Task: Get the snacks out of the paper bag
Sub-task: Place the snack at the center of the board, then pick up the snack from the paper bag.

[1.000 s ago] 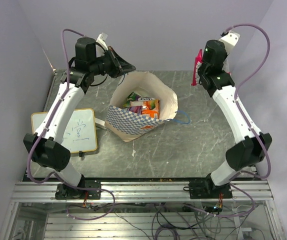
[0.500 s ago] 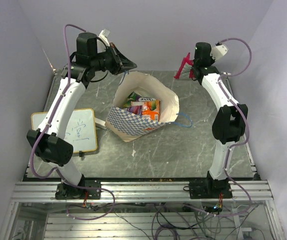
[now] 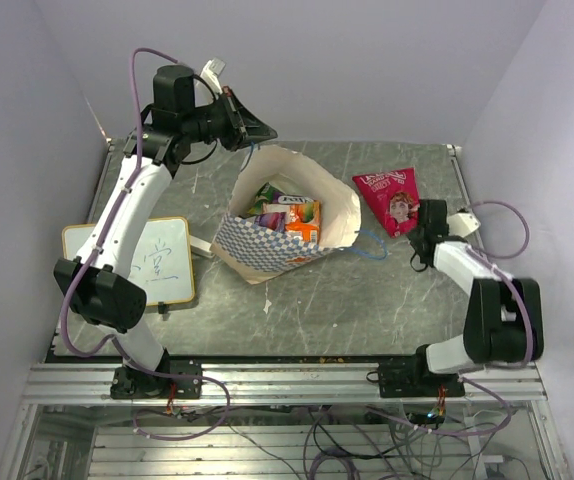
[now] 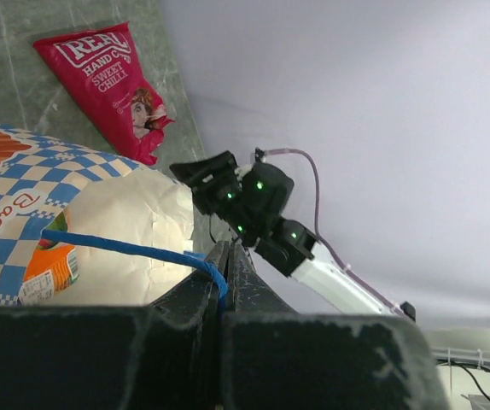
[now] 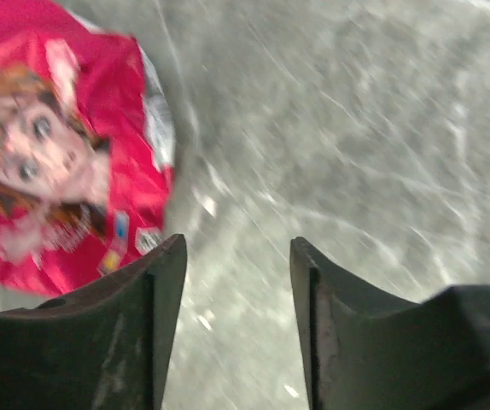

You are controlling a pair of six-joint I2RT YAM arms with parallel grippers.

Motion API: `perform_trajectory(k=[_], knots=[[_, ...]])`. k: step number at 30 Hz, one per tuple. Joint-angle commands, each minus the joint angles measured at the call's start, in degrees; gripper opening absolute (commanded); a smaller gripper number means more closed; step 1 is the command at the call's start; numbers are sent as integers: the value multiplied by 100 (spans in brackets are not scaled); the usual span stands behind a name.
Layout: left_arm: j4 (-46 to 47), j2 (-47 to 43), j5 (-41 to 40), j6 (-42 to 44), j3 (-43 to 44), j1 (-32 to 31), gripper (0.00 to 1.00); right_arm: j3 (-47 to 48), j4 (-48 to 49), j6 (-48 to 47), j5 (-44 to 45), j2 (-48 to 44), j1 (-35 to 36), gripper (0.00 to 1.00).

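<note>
The paper bag (image 3: 267, 245) stands open mid-table, with orange (image 3: 304, 220) and green (image 3: 265, 196) snacks showing inside. My left gripper (image 3: 263, 130) is held above the bag's back rim. In the left wrist view this gripper (image 4: 230, 248) is shut on the bag's blue cord handle (image 4: 125, 249). A magenta-pink snack packet (image 3: 392, 198) lies flat on the table to the right of the bag. My right gripper (image 3: 425, 238) hangs low just beside it. Seen from the right wrist, that gripper (image 5: 236, 248) is open and empty over bare table, with the pink packet (image 5: 57, 171) to its left.
A white writing board (image 3: 152, 262) lies at the left edge of the grey marble table (image 3: 347, 300). The bag's other blue handle (image 3: 369, 243) droops onto the table at its right side. Purple walls close in on three sides.
The right arm swung down from the back right with the pink packet, opened its jaws and left the packet lying on the table. The left arm held still.
</note>
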Motion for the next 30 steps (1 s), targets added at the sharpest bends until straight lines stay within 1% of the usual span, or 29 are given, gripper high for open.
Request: perform_trajectory(k=[1,3,5,8,10,12,13,14,16,19,20,22,24,26,30], knots=[[299,-141,306,238,24,-53,7,-458,-342,-445,-253,-1004,-62,54],[74,-192,225,403,5,-124,7,-396,-669,-678,-279,-1184,-79,61],[-164,-237,127,648,10,-209,7,-196,-771,-1047,-392,-1310,-84,63],[-499,-296,-116,898,56,-445,7,367,-753,-1751,-899,-1336,-83,65],[-571,-369,-273,924,23,-607,7,776,-724,-2040,-1359,-1222,-80,70],[-453,-472,-388,821,-135,-723,7,1191,-683,-2144,-1777,-977,-77,70],[-364,-525,-417,750,-214,-761,7,1339,-554,-2132,-1987,-850,-77,71],[-304,-560,-438,686,-262,-790,7,1420,-329,-2114,-2377,-682,-79,71],[-296,-573,-475,648,-250,-821,7,1792,-169,-2011,-2723,-251,-80,71],[-520,-531,-574,806,-61,-935,7,2758,-375,-2028,-3871,455,-33,72],[-577,-528,-607,863,-25,-984,7,3071,-476,-2046,-4153,617,55,73],[-529,-544,-628,853,-59,-1103,7,3482,-663,-2142,-4433,745,319,74],[-300,-578,-662,775,-125,-1264,7,3671,-781,-2186,-4463,615,591,75],[-170,-585,-737,728,-144,-1439,7,3711,-943,-2169,-4462,360,705,76],[133,-584,-972,681,-161,-1728,7,3214,-1294,-2119,-4567,-194,713,76]])
